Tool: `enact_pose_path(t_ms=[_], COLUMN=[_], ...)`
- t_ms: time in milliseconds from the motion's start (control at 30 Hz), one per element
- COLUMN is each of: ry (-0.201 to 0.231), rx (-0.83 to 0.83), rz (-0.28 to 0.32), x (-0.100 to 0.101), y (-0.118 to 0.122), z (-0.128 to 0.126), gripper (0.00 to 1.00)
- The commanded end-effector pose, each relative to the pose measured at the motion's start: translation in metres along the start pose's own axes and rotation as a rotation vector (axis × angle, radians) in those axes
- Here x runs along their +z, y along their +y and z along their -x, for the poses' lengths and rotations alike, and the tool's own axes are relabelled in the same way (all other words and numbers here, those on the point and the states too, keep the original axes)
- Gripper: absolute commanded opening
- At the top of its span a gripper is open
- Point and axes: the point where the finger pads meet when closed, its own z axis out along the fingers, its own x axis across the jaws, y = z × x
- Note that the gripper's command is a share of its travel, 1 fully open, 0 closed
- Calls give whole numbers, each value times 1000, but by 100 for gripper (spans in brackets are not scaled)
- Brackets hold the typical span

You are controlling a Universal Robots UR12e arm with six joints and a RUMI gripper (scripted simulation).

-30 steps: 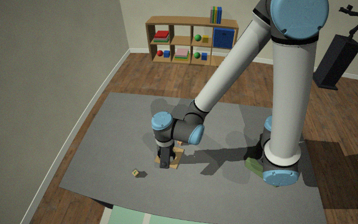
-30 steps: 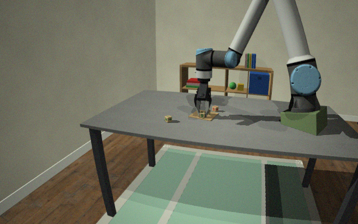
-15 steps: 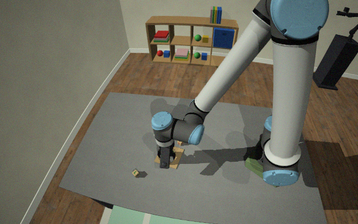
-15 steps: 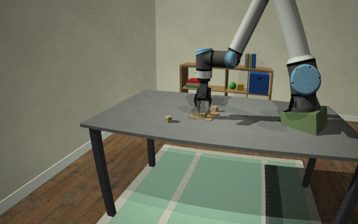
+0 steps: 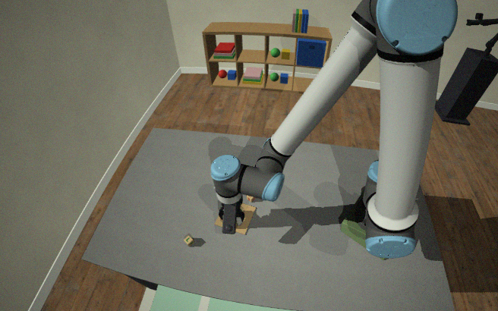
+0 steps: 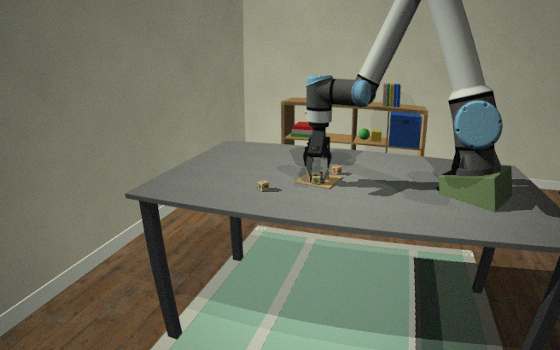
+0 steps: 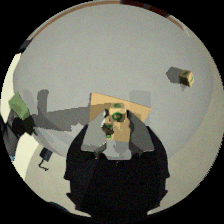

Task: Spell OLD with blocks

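On the grey table, the gripper's fingers stand slightly apart around a green-marked block over the mat.

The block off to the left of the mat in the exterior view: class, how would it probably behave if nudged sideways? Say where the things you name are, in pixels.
The block [image 5: 188, 240] [image 6: 263, 185] [image 7: 186, 78] would probably slide rather than roll, since its faces are flat. Being about as wide as it is tall, it seems unlikely to tip under a low push. Its crisp edges suggest a stiff body.

wooden shelf unit by wall | blue bin inside it | green-and-white floor rug
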Motion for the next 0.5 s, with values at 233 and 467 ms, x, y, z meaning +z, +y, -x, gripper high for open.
enact_pose_path(t_ms=[233, 467], ry=[1, 1], rx=[0, 0], rz=[0, 0], x=[-14, -49], y=[0, 0], z=[-1, -1], gripper=[28, 28])
